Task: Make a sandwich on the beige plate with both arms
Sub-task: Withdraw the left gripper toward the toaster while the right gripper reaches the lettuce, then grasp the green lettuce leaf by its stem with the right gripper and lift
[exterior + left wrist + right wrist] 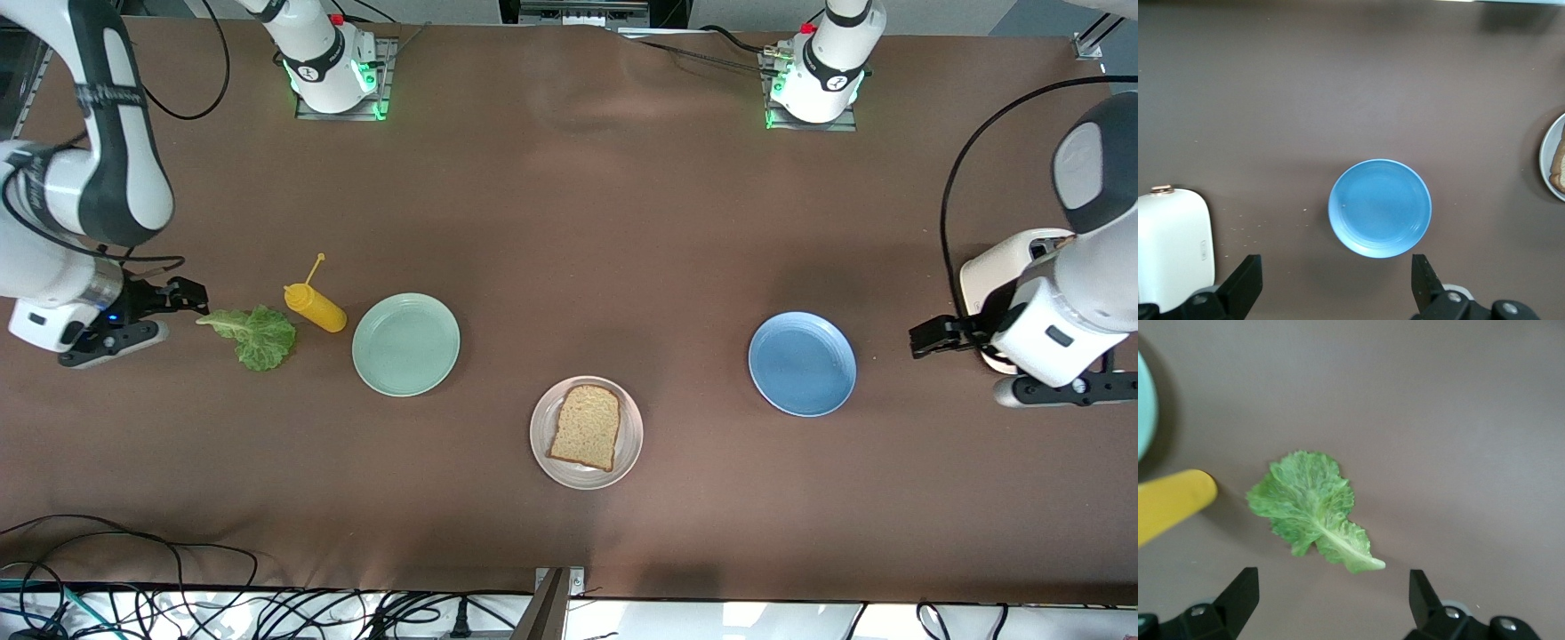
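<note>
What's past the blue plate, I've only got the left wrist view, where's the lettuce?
Observer: The lettuce leaf lies at the right arm's end of the table, beside the yellow squeeze bottle.
Operator: Is the right gripper on it?
Observer: No, the right gripper is open beside the leaf, empty.
Operator: Which plate has bread?
Observer: The beige plate holds one bread slice; the mint-green plate holds nothing.

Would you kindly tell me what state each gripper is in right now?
Left gripper: open, empty, near the round blue plate.
Right gripper: open, empty, beside the green crinkled lettuce leaf.
</note>
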